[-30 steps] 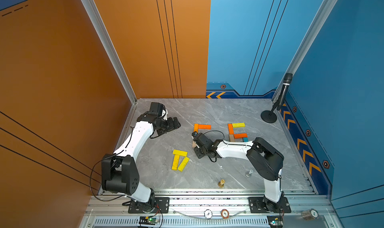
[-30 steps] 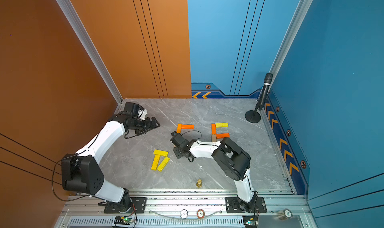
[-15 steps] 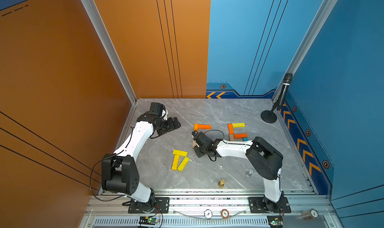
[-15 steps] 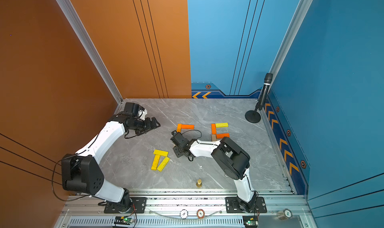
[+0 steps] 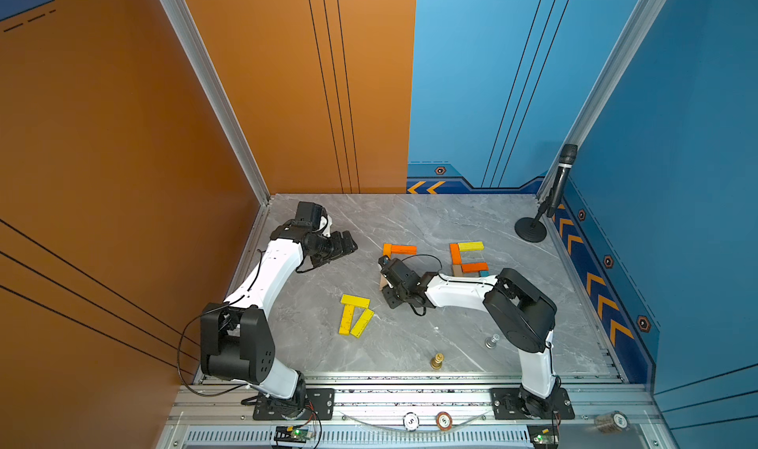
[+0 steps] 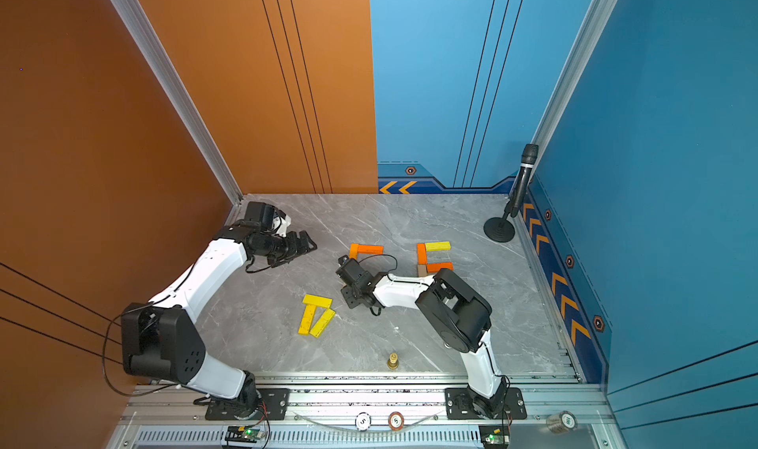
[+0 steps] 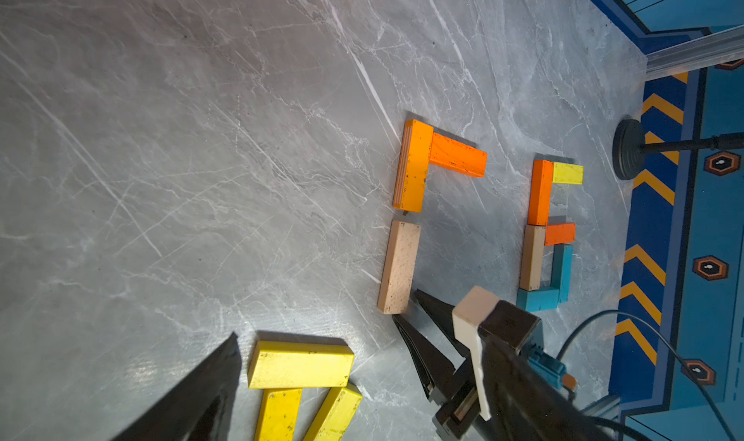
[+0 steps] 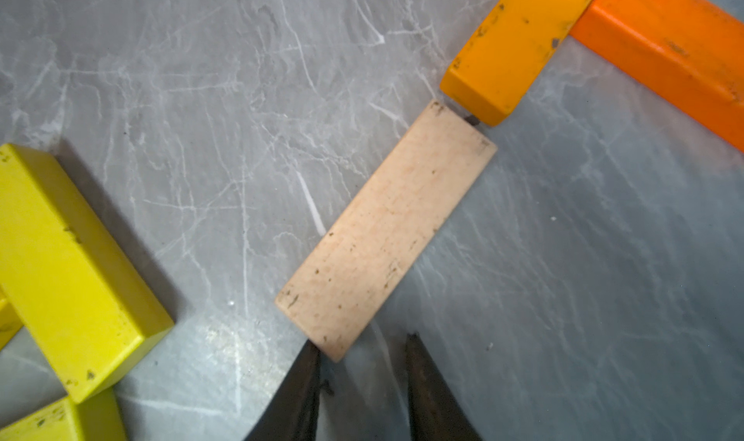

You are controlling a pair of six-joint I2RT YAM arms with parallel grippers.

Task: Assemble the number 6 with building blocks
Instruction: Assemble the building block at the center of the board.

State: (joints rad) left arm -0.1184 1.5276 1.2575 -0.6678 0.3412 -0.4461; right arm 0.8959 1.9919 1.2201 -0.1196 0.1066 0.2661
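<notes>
The right pincer (image 8: 362, 343) is low over the desk (image 5: 414, 221) and released. Its jaws stand a narrow way apart and nothing is between them. One fingertip (image 8: 306, 382) seems to touch the near end of the tan plank (image 8: 386, 233), which lies flat. I judge it is there to push the plank along its length, not to lift it.

The far end of the tan plank comes almost against the amber plank (image 8: 519, 44), with a small gap at the corner. The orange plank (image 8: 664, 52) makes the top bar. So these three give the left side and top of a new number 6 (image 7: 414, 165), whose loop is not yet begun.

Three yellow planks (image 5: 355, 313) wait near, probably for that loop. A finished 6 (image 7: 533, 258) lies on the right arm's side, perhaps as a model. The left pincer (image 5: 350, 244) hangs wide open and empty, well apart from the planks, probably to keep out of the way.
</notes>
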